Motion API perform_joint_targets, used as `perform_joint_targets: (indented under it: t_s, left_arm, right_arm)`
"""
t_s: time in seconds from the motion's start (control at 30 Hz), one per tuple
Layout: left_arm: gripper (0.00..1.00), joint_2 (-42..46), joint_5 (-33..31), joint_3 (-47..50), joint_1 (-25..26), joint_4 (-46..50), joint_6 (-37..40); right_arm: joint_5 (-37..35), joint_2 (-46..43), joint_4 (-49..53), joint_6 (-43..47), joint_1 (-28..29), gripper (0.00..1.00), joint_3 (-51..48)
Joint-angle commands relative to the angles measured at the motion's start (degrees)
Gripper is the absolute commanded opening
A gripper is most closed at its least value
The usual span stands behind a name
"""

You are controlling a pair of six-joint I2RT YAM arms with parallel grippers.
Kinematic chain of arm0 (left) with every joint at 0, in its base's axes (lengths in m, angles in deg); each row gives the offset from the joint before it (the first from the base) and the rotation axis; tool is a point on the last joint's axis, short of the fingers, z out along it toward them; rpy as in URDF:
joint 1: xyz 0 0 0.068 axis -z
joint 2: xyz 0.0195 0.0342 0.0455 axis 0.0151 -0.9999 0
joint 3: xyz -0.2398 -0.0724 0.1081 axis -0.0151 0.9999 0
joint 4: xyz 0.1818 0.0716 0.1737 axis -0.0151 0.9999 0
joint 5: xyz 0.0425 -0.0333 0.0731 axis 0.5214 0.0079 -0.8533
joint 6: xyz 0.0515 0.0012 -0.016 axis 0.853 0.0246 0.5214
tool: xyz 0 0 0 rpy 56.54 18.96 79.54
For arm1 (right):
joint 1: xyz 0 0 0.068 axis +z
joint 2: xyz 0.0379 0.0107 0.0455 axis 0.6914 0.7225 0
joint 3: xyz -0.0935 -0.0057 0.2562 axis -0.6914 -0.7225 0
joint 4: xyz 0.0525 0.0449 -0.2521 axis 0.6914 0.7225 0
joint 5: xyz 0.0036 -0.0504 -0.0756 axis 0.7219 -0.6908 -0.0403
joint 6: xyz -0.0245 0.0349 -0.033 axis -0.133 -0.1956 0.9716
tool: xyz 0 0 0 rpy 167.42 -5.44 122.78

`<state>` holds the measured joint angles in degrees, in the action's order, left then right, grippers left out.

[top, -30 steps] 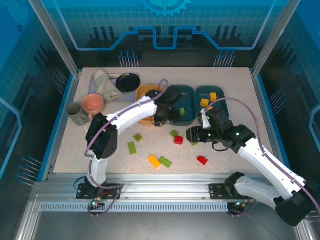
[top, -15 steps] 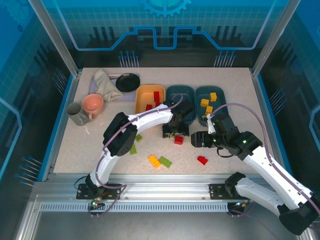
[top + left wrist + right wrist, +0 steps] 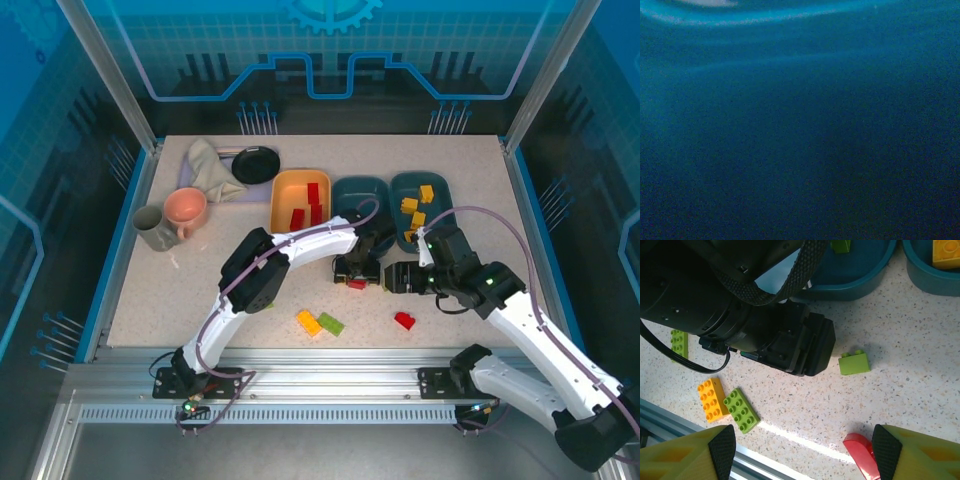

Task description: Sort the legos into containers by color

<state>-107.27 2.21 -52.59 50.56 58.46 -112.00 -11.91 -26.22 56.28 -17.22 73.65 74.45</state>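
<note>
Speckled counter (image 3: pixel 170 290), blue-walled cell. Loose legos near front: small green brick (image 3: pixel 854 362), orange brick (image 3: pixel 711 399), flat green brick (image 3: pixel 741 410), red brick (image 3: pixel 862 454). Judged light, rigid, slick; pinch across flat sides, not studs. Right end effector (image 3: pixel 803 446) spread wide, empty. Left end effector (image 3: pixel 790 345) just beside small green brick, crowding approach; grip state cannot be told. Orange tray (image 3: pixel 288 187) and middle teal tray (image 3: pixel 348 188) behind.

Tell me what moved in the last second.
The left gripper swung off the trays toward the near edge and now sits over the red brick on the table. The right gripper, open, backed slightly to the right. No grasp or release is visible. The trays and the loose bricks stayed put.
</note>
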Motion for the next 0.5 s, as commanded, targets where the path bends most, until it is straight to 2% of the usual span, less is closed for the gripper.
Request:
perform_joint_targets:
  t_s: [0.0, 0.1, 0.47]
  left_arm:
    - [0.55, -0.8, -1.3, 1.3, 0.4, 1.1, 0.3]
    - [0.42, -0.2, -1.7, 1.0, 0.4, 0.7, 0.7]
    - [0.41, 14.4, -7.2, 6.5, 0.8, 2.8, -1.1]
  right_arm:
    - [1.6, 0.2, -0.4, 0.6, -1.0, 0.75, -0.7]
    - [1.8, 0.5, -0.5, 0.7, -1.1, 0.75, -0.6]
    - [2.5, 1.3, -1.9, 1.7, -1.5, 0.75, 0.1]
